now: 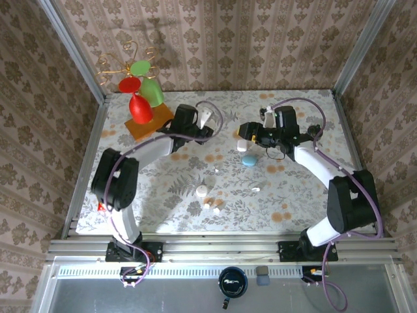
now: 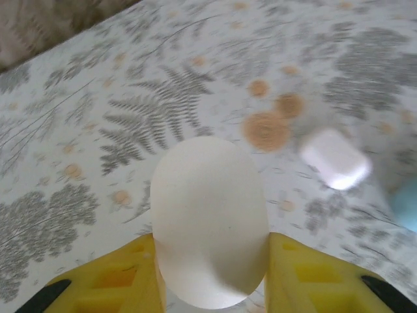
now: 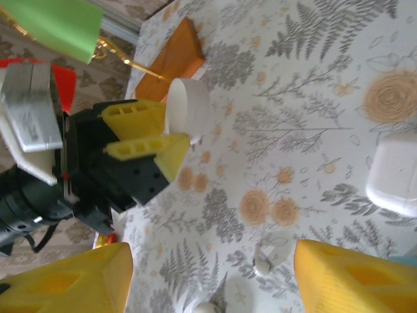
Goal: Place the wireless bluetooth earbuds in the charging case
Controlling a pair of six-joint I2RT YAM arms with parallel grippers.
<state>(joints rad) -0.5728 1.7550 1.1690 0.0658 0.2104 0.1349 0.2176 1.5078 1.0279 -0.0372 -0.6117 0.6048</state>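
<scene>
While the left gripper (image 2: 210,261) clamps a white case (image 2: 208,215) above the table (image 1: 306,195), the right gripper (image 3: 212,267) hangs spread wide, holding nothing, beside a second white case (image 3: 394,173). Tiny earbuds (image 1: 208,205), probably several though too small to count, lie scattered toward the middle of its near edge.

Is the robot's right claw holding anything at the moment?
No, the right gripper has its yellow fingers standing wide apart, with the flowered tabletop showing between them and nothing clamped.

Arms (image 1: 116,179) (image 1: 348,195): two. White cases (image 1: 207,118) (image 1: 242,145) (image 1: 202,192): three. Blue case (image 1: 249,160): one. Earbuds (image 1: 217,171) (image 1: 255,189) (image 1: 207,205) (image 1: 216,210): four (tiny, count unsure).
</scene>
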